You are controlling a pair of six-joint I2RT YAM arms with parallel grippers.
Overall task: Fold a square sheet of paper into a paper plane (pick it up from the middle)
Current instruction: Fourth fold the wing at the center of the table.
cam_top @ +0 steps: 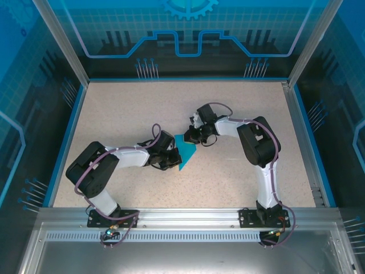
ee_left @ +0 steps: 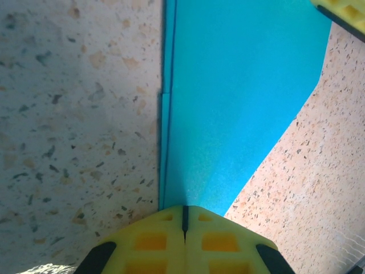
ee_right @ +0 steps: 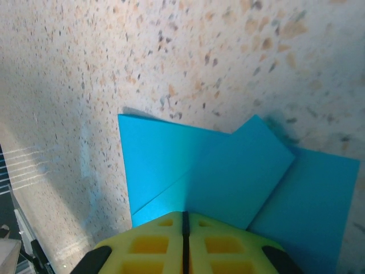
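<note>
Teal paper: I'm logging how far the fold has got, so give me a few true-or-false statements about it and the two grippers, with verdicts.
1. The teal paper lies as a plain unfolded square. False: the right wrist view shows layers folded over one another, with an angled flap on top.
2. The left gripper has its fingers closed together at the paper's edge. True.
3. The right gripper is wide open, well clear of the paper. False: its fingers are shut, right over the folded layers.
4. Both grippers meet at the paper near the middle of the table. True.
</note>
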